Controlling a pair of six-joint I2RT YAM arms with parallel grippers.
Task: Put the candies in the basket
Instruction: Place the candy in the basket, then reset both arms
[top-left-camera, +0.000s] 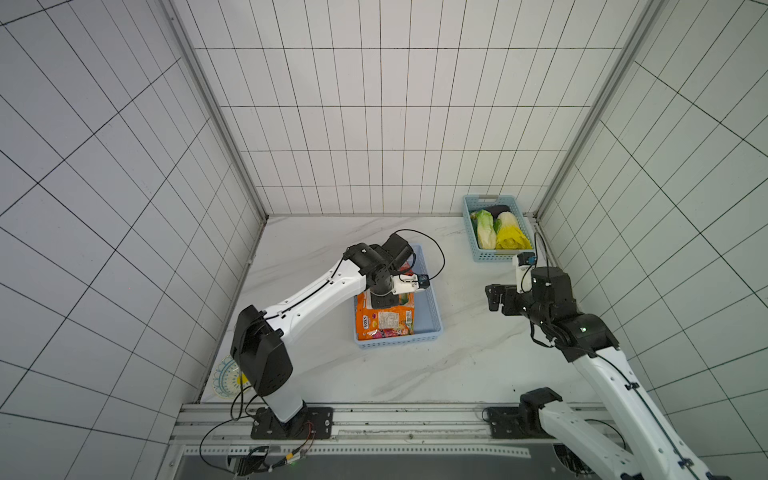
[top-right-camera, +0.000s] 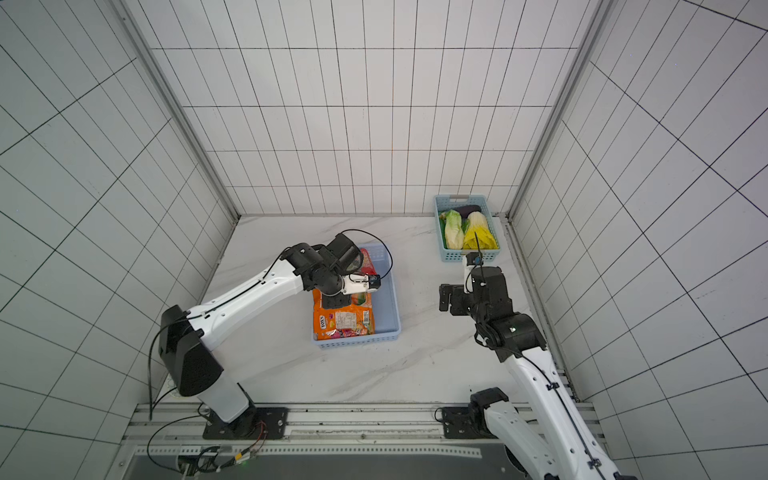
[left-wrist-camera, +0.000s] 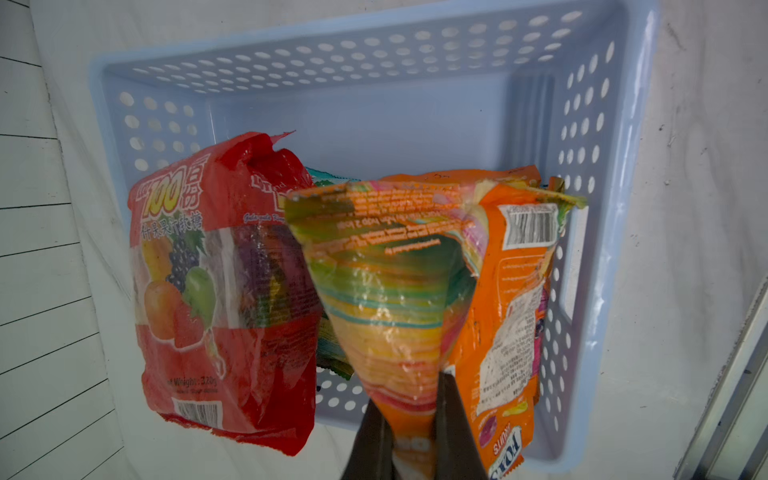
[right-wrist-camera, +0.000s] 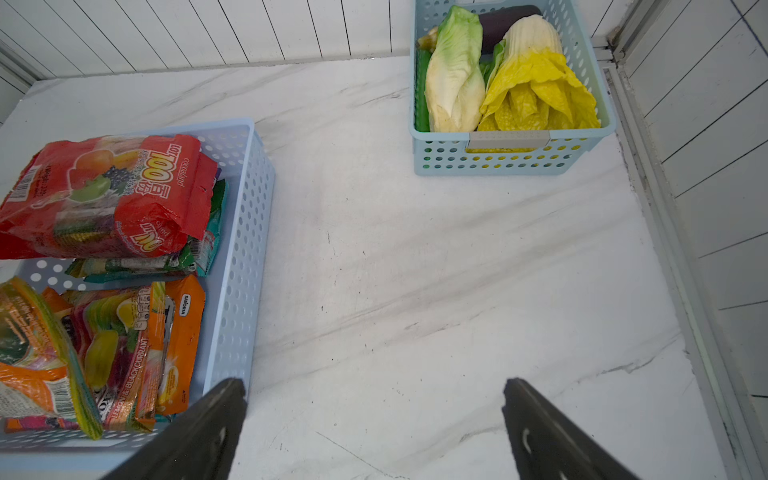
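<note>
Left fingers on candy bag

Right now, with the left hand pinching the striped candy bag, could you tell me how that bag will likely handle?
Probably floppy: the striped candy bag fans out creased from where the left hand pinches one end. Its glossy film looks slippery and may slide. Flat, it seems unlikely to roll.

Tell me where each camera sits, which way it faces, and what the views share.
Top views: high above the base rail, looking down; left arm and right arm show.
Left wrist: looks down past the left pincer, shut on a striped candy bag, into the large basket.
Right wrist: looks across the table past the open right pincer toward the vegetable basket.
Shared: both wrist views show the large basket and the red candy bag.
</note>
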